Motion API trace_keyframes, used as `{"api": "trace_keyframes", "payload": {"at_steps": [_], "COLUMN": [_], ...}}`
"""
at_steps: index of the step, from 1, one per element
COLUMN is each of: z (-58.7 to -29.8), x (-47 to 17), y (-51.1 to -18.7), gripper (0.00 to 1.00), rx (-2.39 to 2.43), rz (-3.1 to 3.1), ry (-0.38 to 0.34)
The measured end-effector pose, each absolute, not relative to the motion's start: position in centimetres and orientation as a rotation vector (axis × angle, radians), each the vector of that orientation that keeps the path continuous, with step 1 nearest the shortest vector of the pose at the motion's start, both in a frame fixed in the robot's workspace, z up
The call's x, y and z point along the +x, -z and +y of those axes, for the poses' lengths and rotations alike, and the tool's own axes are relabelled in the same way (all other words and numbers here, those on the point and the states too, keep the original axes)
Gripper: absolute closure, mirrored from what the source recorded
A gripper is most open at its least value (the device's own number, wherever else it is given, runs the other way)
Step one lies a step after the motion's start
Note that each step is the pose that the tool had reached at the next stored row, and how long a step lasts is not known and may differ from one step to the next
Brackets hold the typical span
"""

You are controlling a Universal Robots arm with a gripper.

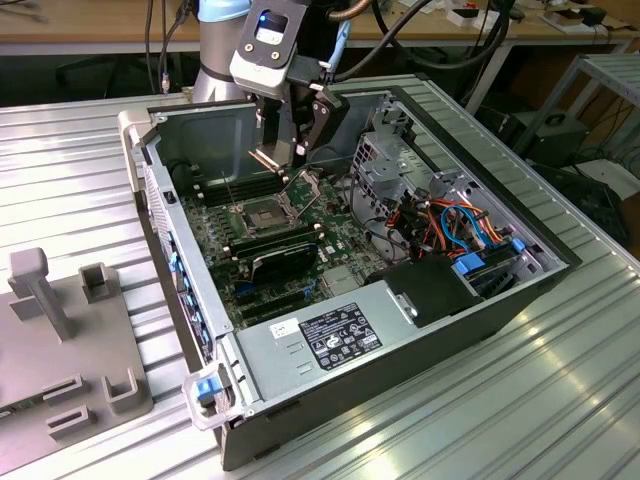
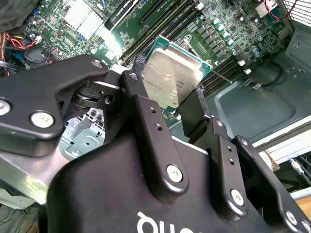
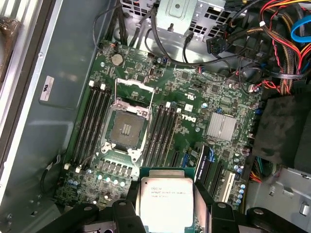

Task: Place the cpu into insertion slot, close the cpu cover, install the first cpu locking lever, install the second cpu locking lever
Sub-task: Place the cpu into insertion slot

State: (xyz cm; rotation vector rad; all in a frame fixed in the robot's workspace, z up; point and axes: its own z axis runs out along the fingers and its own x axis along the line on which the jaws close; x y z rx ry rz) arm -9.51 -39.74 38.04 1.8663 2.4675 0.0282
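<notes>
The black fingers [image 3: 201,203] of the gripper [image 3: 165,209] clamp two opposite edges of the cpu [image 3: 165,199], a small flat square chip with a silver-grey metal top, its printed face towards the first wrist view. The chip hangs in the air above the green motherboard [image 3: 194,97] inside the open grey metal computer case [image 1: 420,345], well apart from the insertion slot [image 3: 125,130], a square socket with a black frame and dark pin-field centre that lies bare between the long black memory slots [image 3: 163,131]. The cpu cover [image 3: 135,83], a thin silvery metal frame plate, stands swung open at the socket's far edge. In the exterior view the gripper [image 1: 285,150] hovers above the socket [image 1: 255,213].
</notes>
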Motion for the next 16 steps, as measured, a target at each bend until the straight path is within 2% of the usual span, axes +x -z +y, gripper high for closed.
{"api": "trace_keyframes", "payload": {"at_steps": [16], "z": [-39.74], "x": [-9.5], "y": [-38.01], "gripper": [0.46], "rx": [1.933], "rz": [2.415], "ry": [-0.026]}}
